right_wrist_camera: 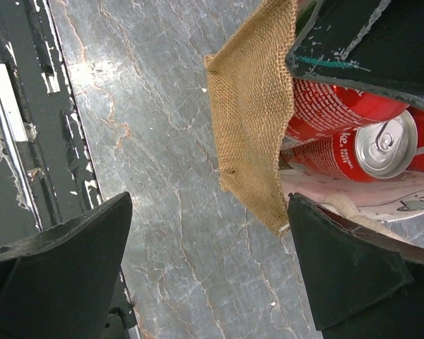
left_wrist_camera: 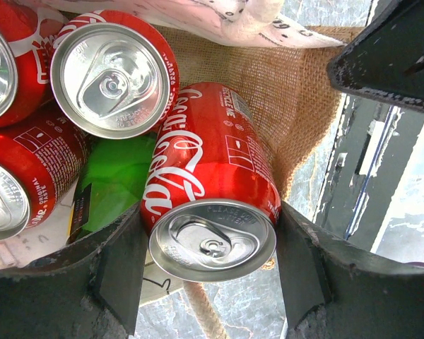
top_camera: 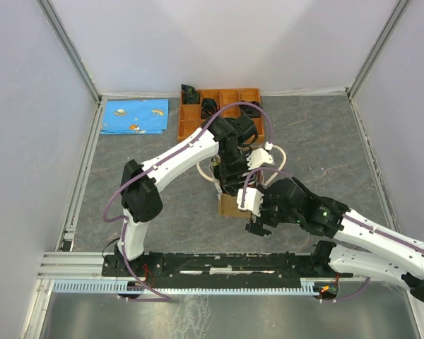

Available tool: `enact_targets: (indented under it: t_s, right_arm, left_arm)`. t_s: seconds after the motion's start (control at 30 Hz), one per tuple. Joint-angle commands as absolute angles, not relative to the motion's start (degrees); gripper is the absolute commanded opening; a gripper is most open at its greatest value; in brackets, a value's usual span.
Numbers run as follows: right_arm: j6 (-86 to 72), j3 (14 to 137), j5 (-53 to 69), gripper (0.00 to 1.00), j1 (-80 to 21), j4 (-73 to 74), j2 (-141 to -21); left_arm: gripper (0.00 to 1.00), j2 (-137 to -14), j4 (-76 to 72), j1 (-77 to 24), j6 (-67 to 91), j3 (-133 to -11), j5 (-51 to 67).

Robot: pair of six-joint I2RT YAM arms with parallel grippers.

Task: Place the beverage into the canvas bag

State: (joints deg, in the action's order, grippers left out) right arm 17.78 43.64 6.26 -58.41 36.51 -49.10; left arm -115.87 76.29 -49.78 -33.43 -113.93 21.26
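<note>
My left gripper [left_wrist_camera: 208, 244] is shut on a red Coca-Cola can [left_wrist_camera: 212, 169] and holds it tilted over the open mouth of the tan canvas bag [left_wrist_camera: 290, 99]. Other red cans [left_wrist_camera: 113, 70] and a green packet [left_wrist_camera: 116, 176] lie inside the bag. In the top view the left gripper [top_camera: 230, 180] is above the bag [top_camera: 230, 205], which is mostly hidden by the arms. My right gripper [right_wrist_camera: 208, 212] is open and empty beside the bag's burlap wall [right_wrist_camera: 254, 106], whose corner lies close to its right finger [right_wrist_camera: 339, 261]. It shows in the top view [top_camera: 258, 219] at the bag's near right.
An orange compartmented tray [top_camera: 198, 113] stands at the back behind the bag. A blue patterned cloth [top_camera: 136, 116] lies at the back left. A cream rope handle [top_camera: 281, 157] loops out to the bag's right. The metal rail [top_camera: 219, 265] runs along the near edge.
</note>
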Motion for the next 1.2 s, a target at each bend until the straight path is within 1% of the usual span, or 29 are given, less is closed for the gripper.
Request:
enact_targets:
  t_s: [0.0, 0.33, 0.7, 1.17]
  right_arm:
    - [16.48, 41.85, 8.05, 0.99, -58.74, 32.96, -50.40]
    - [17.31, 41.93, 8.25, 0.98, -58.86, 28.44, -55.74]
    - [15.12, 40.72, 10.29, 0.98, -59.47, 26.70, -55.40]
    - [14.80, 42.28, 12.14, 0.97, -61.85, 22.60, -61.50]
  left_arm:
    - [0.03, -114.24, 71.98, -49.74, -31.87, -116.35, 20.03]
    - [0.03, -114.00, 71.46, -49.68, -31.04, -116.21, 20.39]
    - [0.03, -113.15, 71.37, -49.70, -30.30, -117.60, 20.67]
    - [0.03, -112.09, 71.13, -49.74, -28.62, -117.92, 21.53]
